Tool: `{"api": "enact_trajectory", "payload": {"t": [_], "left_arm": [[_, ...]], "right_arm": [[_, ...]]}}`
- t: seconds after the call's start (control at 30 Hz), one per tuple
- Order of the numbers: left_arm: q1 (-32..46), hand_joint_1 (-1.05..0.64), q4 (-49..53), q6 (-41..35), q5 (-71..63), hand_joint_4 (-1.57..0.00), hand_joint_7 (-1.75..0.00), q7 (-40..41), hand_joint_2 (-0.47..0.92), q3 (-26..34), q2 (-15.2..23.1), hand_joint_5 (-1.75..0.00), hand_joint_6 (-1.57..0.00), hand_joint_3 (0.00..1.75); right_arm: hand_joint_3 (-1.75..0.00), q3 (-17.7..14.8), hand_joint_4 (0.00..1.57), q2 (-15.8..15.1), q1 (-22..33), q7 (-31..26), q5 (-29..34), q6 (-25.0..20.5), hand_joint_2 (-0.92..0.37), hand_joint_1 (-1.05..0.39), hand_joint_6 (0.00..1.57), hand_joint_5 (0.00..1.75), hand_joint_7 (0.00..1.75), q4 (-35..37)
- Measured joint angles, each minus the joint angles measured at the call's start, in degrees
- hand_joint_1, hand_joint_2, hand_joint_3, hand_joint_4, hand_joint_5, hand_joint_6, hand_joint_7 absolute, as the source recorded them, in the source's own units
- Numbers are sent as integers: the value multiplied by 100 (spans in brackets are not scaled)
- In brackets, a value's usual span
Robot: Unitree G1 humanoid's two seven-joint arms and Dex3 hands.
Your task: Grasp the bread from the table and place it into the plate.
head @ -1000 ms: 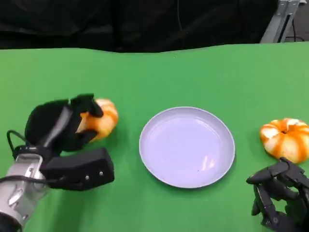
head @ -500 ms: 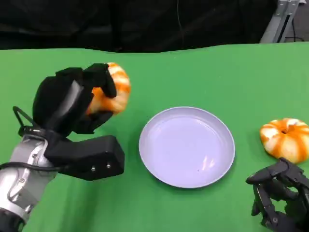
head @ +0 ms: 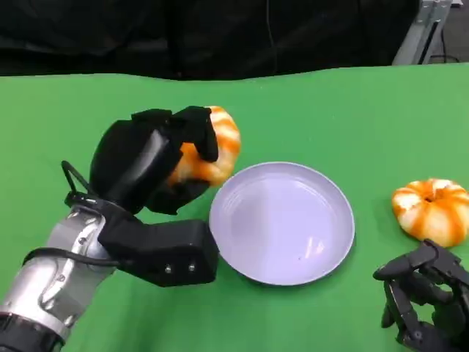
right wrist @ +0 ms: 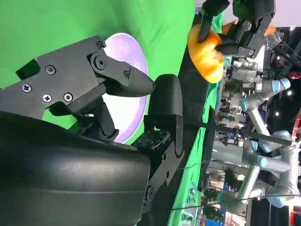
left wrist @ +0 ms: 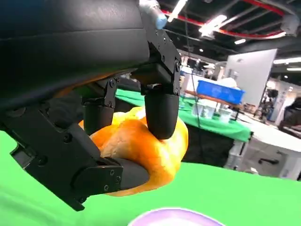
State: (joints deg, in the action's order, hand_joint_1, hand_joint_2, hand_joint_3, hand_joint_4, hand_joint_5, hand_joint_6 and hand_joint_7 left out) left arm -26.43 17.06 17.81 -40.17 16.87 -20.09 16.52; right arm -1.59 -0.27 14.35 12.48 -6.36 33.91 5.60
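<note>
Two orange-and-white bread rolls share a green table [head: 308,103] with a pale lilac plate [head: 282,222], which we take as our landmark. We see the left hand [head: 157,165] raised above the cloth just beside the plate's left rim, its black fingers [left wrist: 161,110] wrapped around one bread roll [head: 212,150]. From the left wrist camera, we see that roll [left wrist: 141,150] clamped between fingers above and a thumb piece below, with the plate's edge [left wrist: 174,219] peeking in underneath. The roll is clear of the table and sits over the plate's upper left edge, not yet inside it.

We find the second roll [head: 432,210] lying on the cloth to the right of the plate, apart from its rim. The right hand [head: 425,301] sits low and to the right of the plate, near that second roll but not touching it. Its fingers [right wrist: 117,77] are curled in with nothing between them. In the right wrist view we also pick out the plate [right wrist: 127,52] beyond those fingers, and, farther off, the other hand's carried roll [right wrist: 206,54].
</note>
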Motion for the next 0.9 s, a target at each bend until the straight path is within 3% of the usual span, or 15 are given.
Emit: {"api": "enact_trajectory", "payload": {"t": [0.5, 0.53, 0.6, 0.9], "left_arm": [[-463, -4, 820, 181, -697, -81, -175, -40, 67, -989, -741, -175, -62, 65], [-490, -5, 839, 188, -701, -79, -175, -40, 73, -995, -755, -175, -59, 47], [-655, -5, 1048, 212, -765, -78, -175, -25, 81, -1063, -820, -175, -58, 29], [-1327, -4, 1953, 325, -827, -79, -175, 13, 82, -1142, -968, -175, -58, 21]], "right_arm": [[-89, 65, 82, 40, 51, -38, 34, 16, -72, -14, 77, 170, 143, -81], [-89, 70, 81, 41, 50, -33, 34, 23, -72, -15, 77, 169, 143, -81], [-89, 76, 81, 42, 53, -43, 45, 30, -72, -16, 77, 169, 142, -81], [-88, 203, 81, 59, 102, -174, 219, 21, -71, -16, 79, 169, 142, -203]]}}
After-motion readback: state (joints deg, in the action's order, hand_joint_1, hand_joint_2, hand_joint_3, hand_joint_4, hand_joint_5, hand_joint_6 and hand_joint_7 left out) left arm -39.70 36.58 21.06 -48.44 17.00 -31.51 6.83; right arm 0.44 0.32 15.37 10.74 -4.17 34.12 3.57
